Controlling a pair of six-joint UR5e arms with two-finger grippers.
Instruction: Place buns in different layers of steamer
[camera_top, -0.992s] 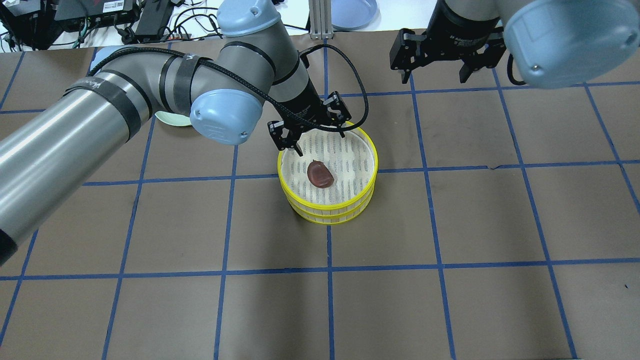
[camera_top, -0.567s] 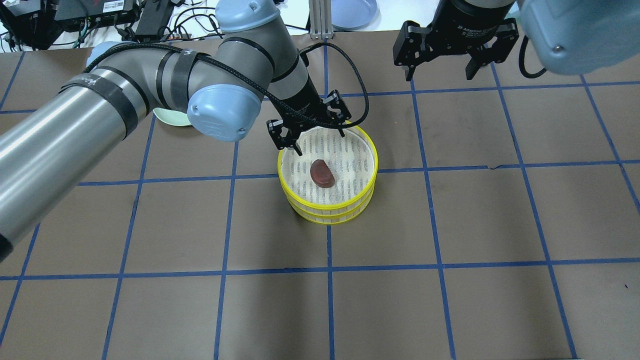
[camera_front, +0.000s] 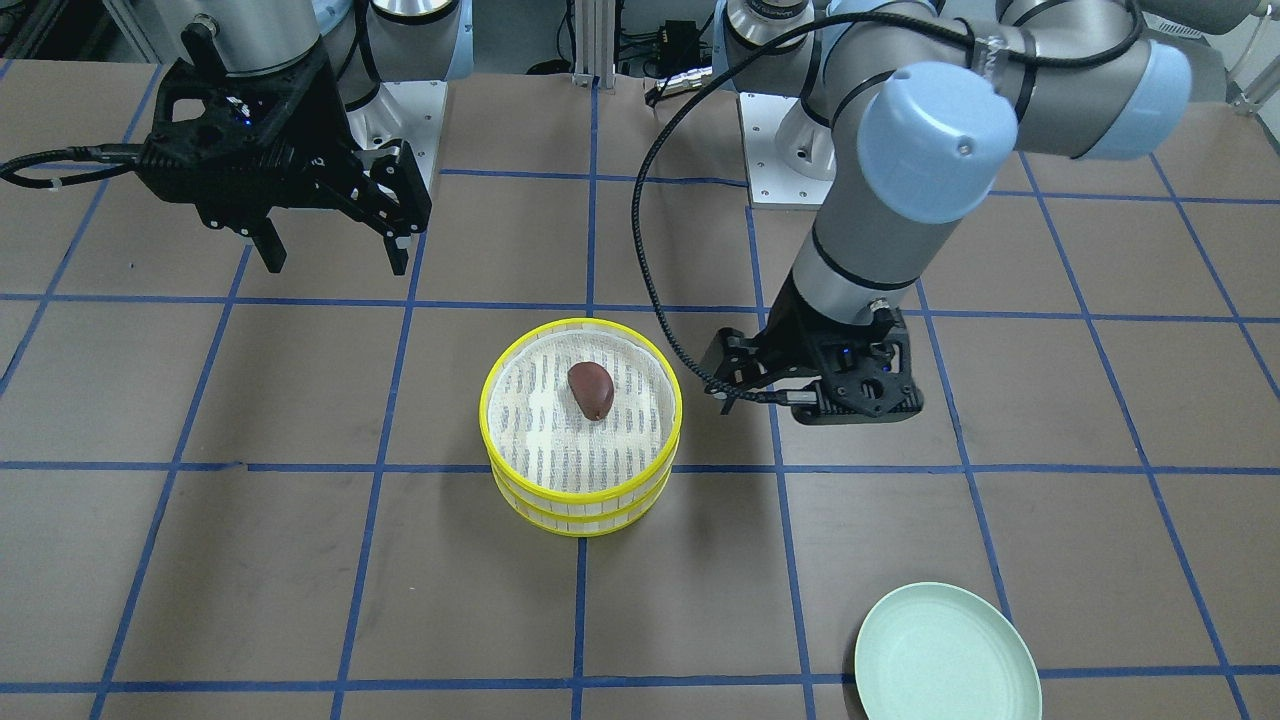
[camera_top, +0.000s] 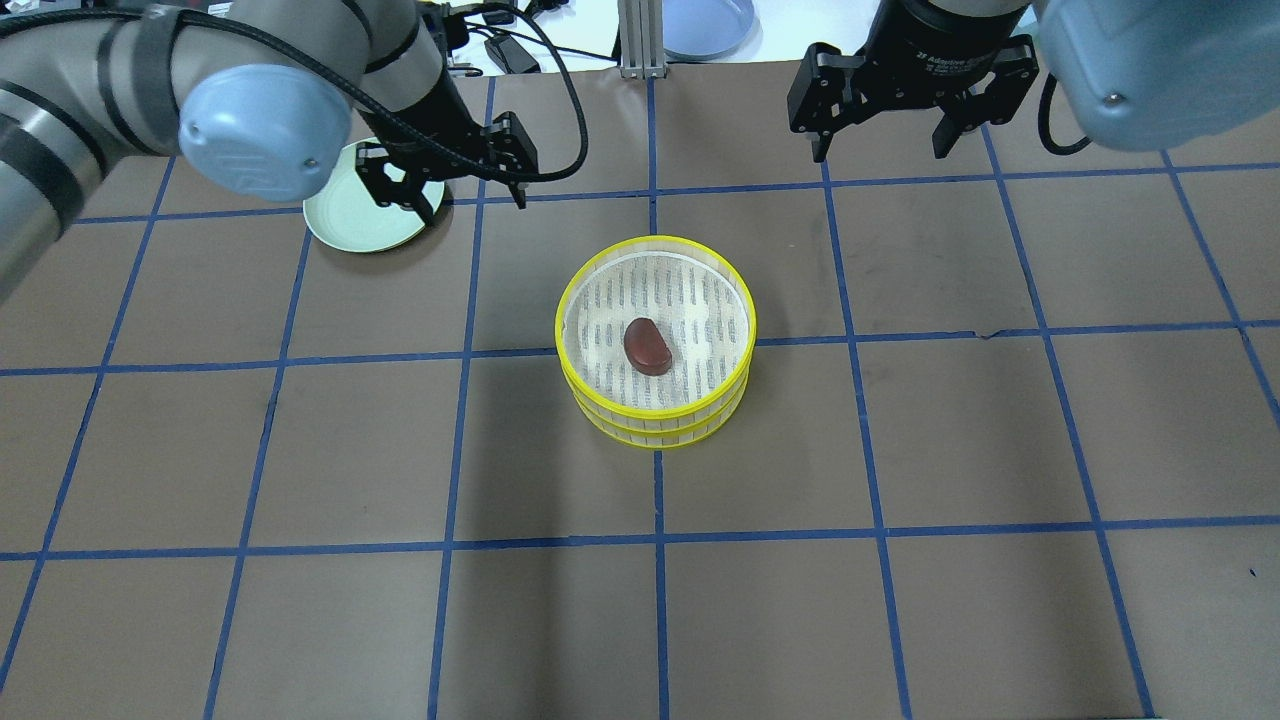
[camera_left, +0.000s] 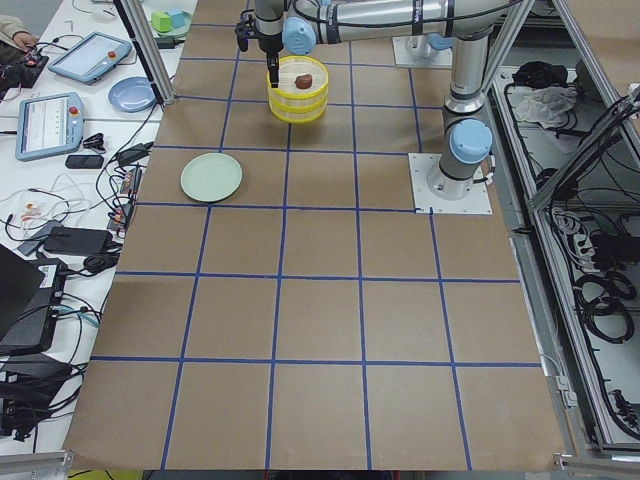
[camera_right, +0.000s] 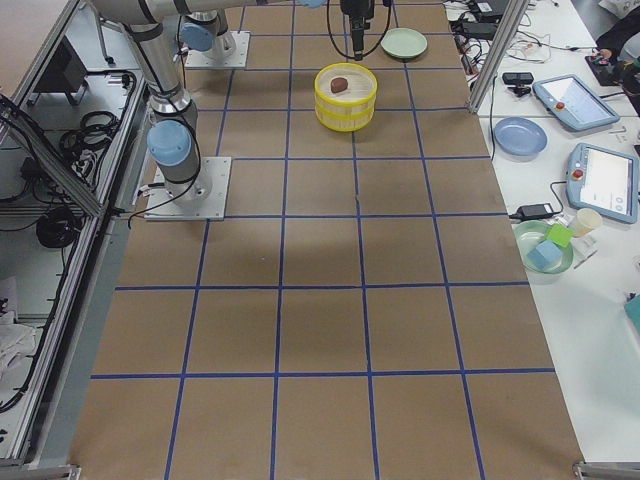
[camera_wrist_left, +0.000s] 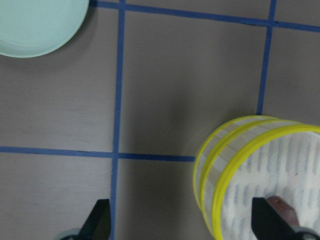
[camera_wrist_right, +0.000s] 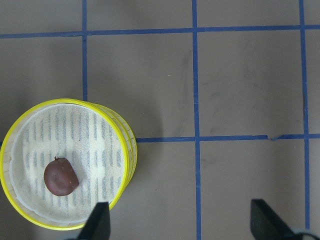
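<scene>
Two yellow-rimmed steamer trays (camera_top: 655, 238) stand stacked at mid-table, also in the front view (camera_front: 483, 410). The dark reddish-brown bun (camera_top: 647, 346) lies on the top tray's white mesh, also in the front view (camera_front: 591, 389) and the right wrist view (camera_wrist_right: 60, 176). The cream-white bun is hidden. My left gripper (camera_top: 472, 203) is open and empty, above the table between the green plate and the stack; its wrist view shows the stack (camera_wrist_left: 270, 170) at lower right. My right gripper (camera_top: 880, 140) is open and empty, high over the far right.
A pale green plate (camera_top: 360, 215) lies far left of the stack, also in the front view (camera_front: 945, 655) and left wrist view (camera_wrist_left: 40, 25). A blue plate (camera_top: 705, 25) and cables lie beyond the table's far edge.
My left gripper has drawn back from the stack's far-left rim, moving left and away toward the green plate. The brown bun stays in the top tray. The right gripper barely moved.
</scene>
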